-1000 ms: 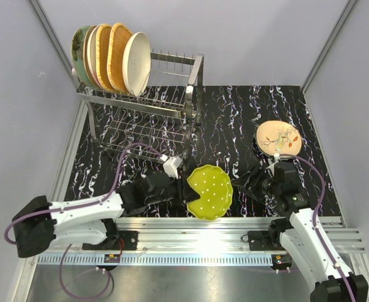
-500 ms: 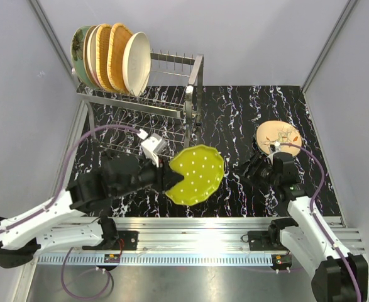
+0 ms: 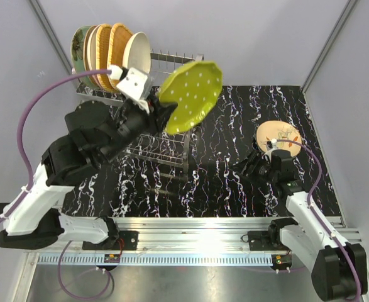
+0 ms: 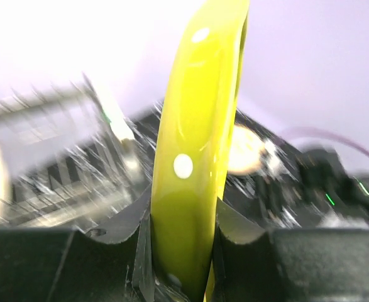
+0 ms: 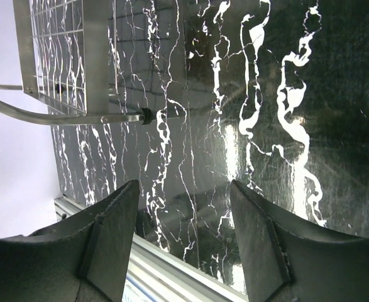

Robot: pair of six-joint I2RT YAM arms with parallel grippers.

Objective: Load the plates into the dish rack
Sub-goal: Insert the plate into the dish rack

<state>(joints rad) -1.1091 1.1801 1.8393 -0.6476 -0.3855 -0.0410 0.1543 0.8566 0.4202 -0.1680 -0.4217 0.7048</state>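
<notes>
The lime dotted plate (image 3: 190,94) is clamped by its rim between the fingers of the left hand (image 3: 157,113). It is held high above the table (image 3: 234,119), tilted, with its dotted face turned towards the overhead camera. In the left wrist view the plate (image 4: 193,157) is seen edge-on. It rises from between the two fingers (image 4: 124,226), which are pressed against its two faces.

The dish rack (image 3: 171,60) is found beside and beyond this hand. From above, the held plate overlaps the rack's right end; whether the two touch cannot be told. A row of plates (image 3: 105,53) is stood on edge in the upper tier, to the left of the hand. Two orange wicker plates (image 3: 116,41) are among them, and a cream plate (image 3: 137,53) is the one nearest the hand.

The right hand (image 3: 247,168) is held low over the table. Its fingers (image 5: 109,245) are spread apart, with nothing between them. Ahead of its fingertips only the marbled table (image 5: 266,94) and the rack's lower corner (image 5: 58,63) are seen. The beige floral plate (image 3: 277,135) is laid flat on the table just beside this hand, behind its fingertips and on its far side.
</notes>
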